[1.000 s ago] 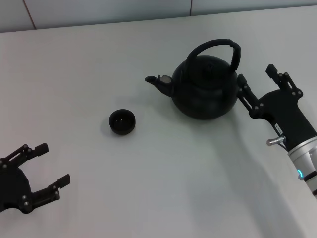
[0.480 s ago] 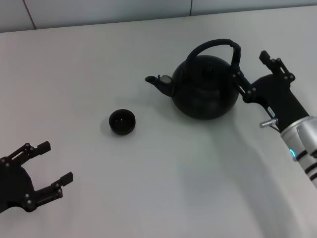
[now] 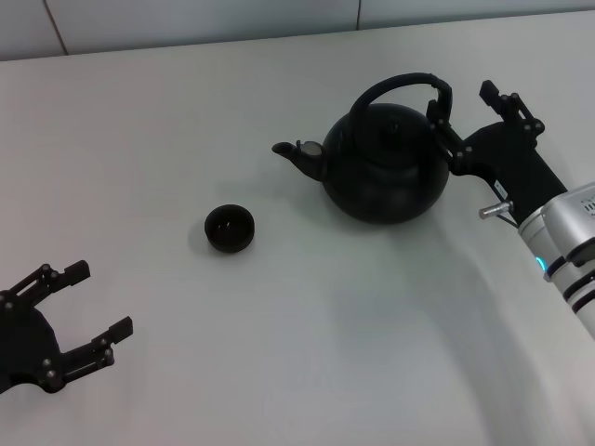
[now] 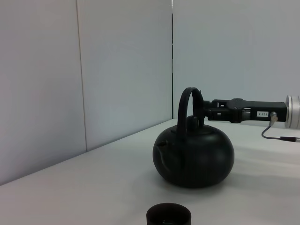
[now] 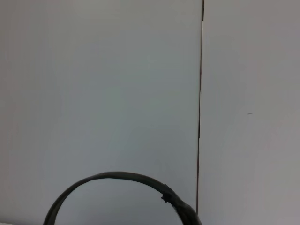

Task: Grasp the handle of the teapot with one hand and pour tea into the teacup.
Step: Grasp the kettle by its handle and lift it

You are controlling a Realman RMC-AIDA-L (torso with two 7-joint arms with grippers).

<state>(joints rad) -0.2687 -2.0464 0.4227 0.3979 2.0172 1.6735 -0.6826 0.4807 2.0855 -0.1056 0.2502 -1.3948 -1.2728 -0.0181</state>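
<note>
right hand at the teapot's handle, fingers spread, not yet gripping

right hand (image 3: pixel 468 116) at the right side of the teapot (image 3: pixel 383 167), fingers spread wide, one fingertip just beside the right leg of the handle (image 3: pixel 409 88), the other farther out; nothing held. seen from the left wrist view, level with the upper part of the hoop (image 4: pixel 190 101), reaching in from the far side.

teapot upright on the white table (image 3: pixel 279 325), toward the back right, spout pointing at the robot's left. teacup (image 3: pixel 229 229) well apart from it, nearer the robot and to the left of the spout; inside too dark to show any tea.

left hand (image 3: pixel 70 321) parked low at the front left, fingers apart, holding nothing.

likely heavy: large, round, cast-iron look, possibly with liquid inside. stiff and hard, no give under the fingers. wrapped-looking handle probably offers decent friction, though the round hoop could let the pot swing or rotate in a loose grip. best taken near the crown of the arch, centred over the body, squeezed firmly. cup tiny and light, easily knocked or overfilled.
</note>
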